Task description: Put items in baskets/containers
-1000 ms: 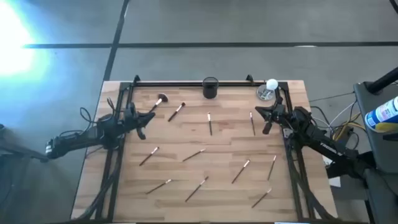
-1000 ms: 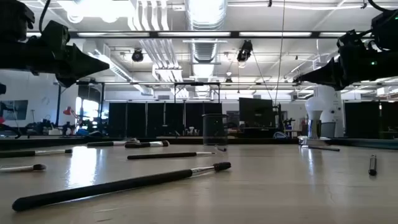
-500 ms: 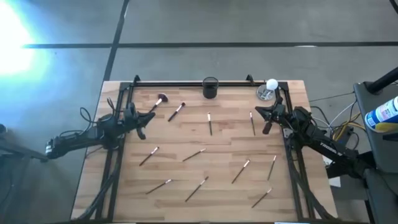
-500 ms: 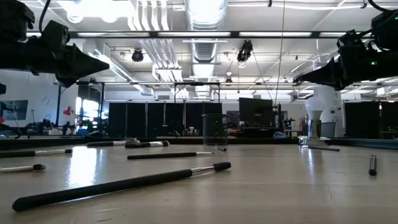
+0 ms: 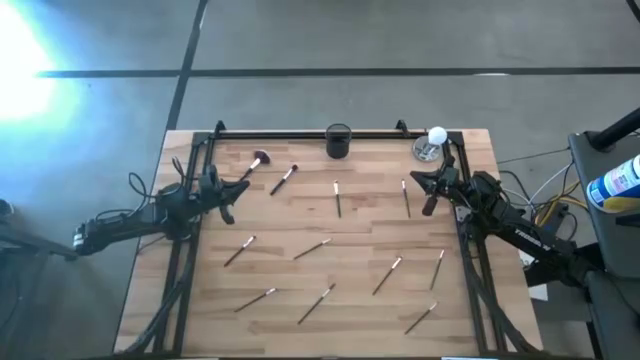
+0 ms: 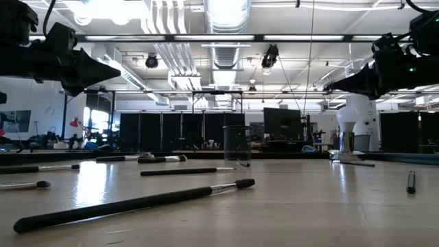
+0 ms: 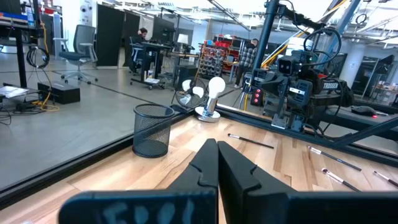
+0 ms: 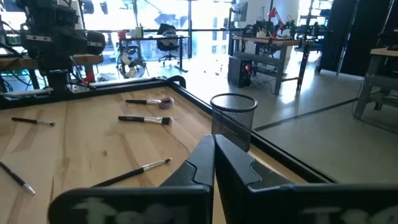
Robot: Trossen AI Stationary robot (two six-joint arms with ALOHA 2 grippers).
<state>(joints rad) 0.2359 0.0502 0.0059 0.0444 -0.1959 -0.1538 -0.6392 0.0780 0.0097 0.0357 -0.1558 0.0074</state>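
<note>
Several thin makeup brushes lie flat and scattered on the wooden table [image 5: 360, 230]; one with a fluffy round head [image 5: 259, 160] lies near the far left corner. The black mesh cup [image 5: 338, 140] stands upright at the middle of the far edge, also in the left wrist view [image 7: 153, 129] and right wrist view [image 8: 233, 118]. My left gripper [image 5: 245, 187] hovers shut above the table's left side. My right gripper [image 5: 416, 179] hovers shut above the right side. Neither is touching a brush.
A white bulb on a shiny round base sits at the far right corner. A black frame rail [image 5: 300, 134] runs along the far edge and down both sides. Beside the table on the right stands a blue-labelled bottle [image 5: 615, 185]. People show far off in the room.
</note>
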